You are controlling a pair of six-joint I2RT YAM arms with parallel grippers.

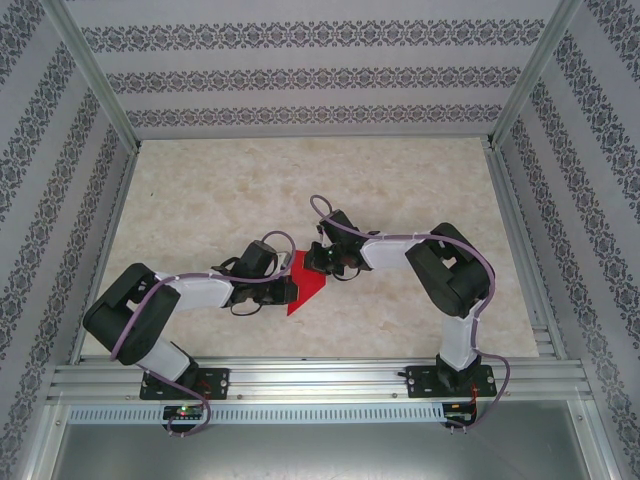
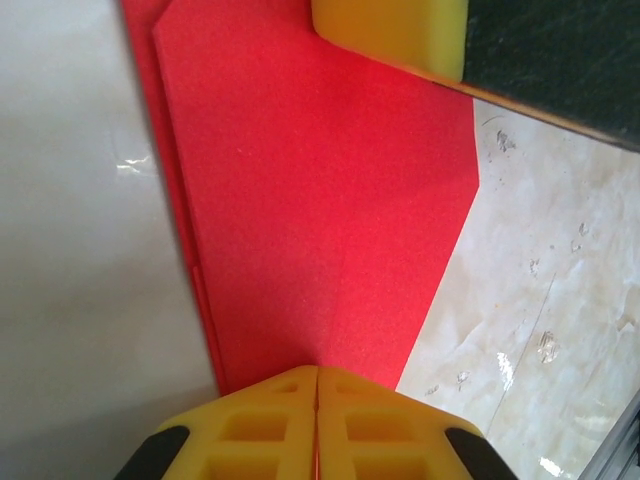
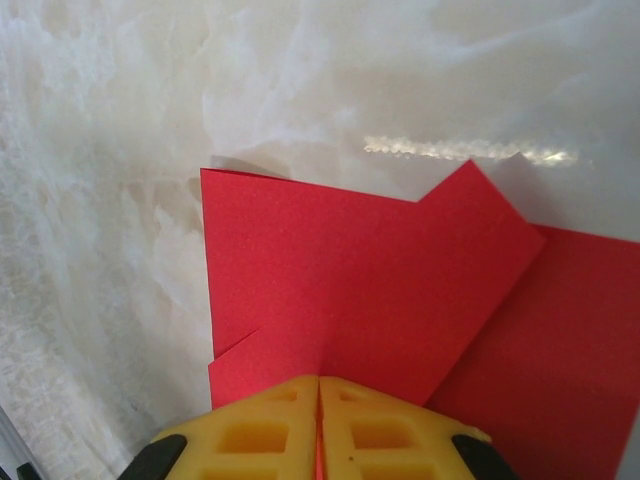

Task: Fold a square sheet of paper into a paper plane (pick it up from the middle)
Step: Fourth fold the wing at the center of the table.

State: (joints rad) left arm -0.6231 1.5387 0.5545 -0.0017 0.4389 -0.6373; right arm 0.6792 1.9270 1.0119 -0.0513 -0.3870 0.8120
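Basically, both sets of fingers were clenched. Left gripper (image 2: pixel 318 378) had its yellow fingers pressed together on one edge of the red paper (image 2: pixel 320 220), with a red sliver showing in the seam between them. Right gripper (image 3: pixel 320 388) was the same: yellow fingers shut on the paper's edge, red visible in the seam. Paper was partly folded. Right wrist view showed overlapping layers, with one flap with an angled corner lying over a flatter layer, plus a small step in the lower left edge. Left wrist view showed stacked edges down the paper's left side and a diagonal edge on its right. A yellow pad (image 2: pixel 390 30) of the right gripper sat at the paper's far end, across from the left fingers. From above, the paper sat between the two grippers on the marbled table (image 1: pixel 200 200), nearer the front rail (image 1: pixel 320 378), one pointed corner aimed toward the arm bases. Couldn't tell whether it lay flat or was lifted off the surface.
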